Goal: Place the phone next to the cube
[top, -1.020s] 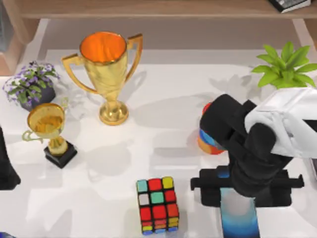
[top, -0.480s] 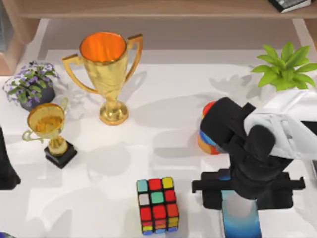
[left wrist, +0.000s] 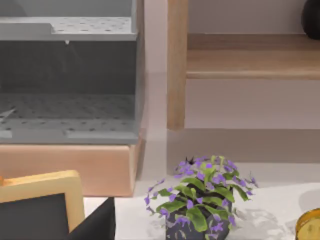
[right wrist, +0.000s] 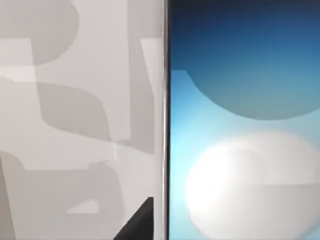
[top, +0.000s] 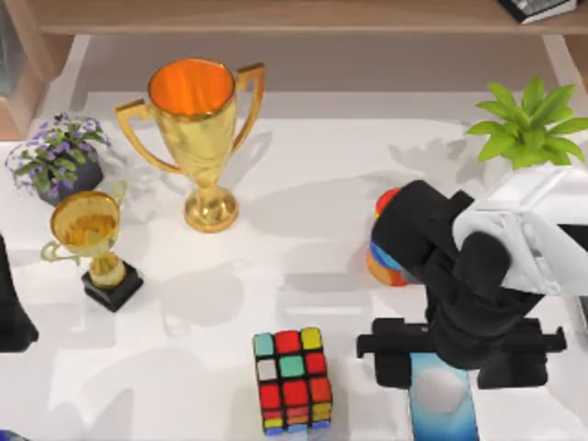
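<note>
The right arm reaches in from the top view's right edge, its white forearm bent down into a black wrist, and the right gripper [top: 457,354] sits low over the near right part of the white worktop [top: 303,211], directly above the phone [top: 443,402]; whether the jaws are closed on the phone or spread clear of it I cannot tell, since the black crossbar covers them; the phone lies flat with its long axis running toward the near edge, screen up, pale patch on blue, and in the right wrist view its screen [right wrist: 245,140] is very close beneath the camera, its straight edge against the pale worktop [right wrist: 75,125]; the cube [top: 293,379] stands near the phone's left, apart from it; the left arm [top: 11,308] is parked at the left edge; an orange-and-blue striped cylinder [top: 384,262] stands just behind the right wrist.
</note>
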`<action>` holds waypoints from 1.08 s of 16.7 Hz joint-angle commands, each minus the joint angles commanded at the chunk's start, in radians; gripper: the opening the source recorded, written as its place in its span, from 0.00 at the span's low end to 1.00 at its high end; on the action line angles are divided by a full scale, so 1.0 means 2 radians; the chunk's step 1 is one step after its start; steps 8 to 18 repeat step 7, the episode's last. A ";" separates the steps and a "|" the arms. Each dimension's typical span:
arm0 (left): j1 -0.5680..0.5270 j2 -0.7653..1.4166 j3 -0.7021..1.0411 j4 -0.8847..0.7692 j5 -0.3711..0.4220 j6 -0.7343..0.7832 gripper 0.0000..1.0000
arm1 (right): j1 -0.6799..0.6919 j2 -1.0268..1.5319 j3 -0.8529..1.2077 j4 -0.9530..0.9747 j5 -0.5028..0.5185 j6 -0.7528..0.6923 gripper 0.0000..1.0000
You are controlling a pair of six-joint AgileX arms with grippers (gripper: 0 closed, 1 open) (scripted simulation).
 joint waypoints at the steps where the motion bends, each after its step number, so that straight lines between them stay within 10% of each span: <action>1: 0.000 0.000 0.000 0.000 0.000 0.000 1.00 | 0.000 0.000 0.000 0.000 0.000 0.000 0.98; 18: 0.000 0.000 0.000 0.000 0.000 0.000 1.00 | 0.000 0.000 0.000 0.000 0.000 0.000 1.00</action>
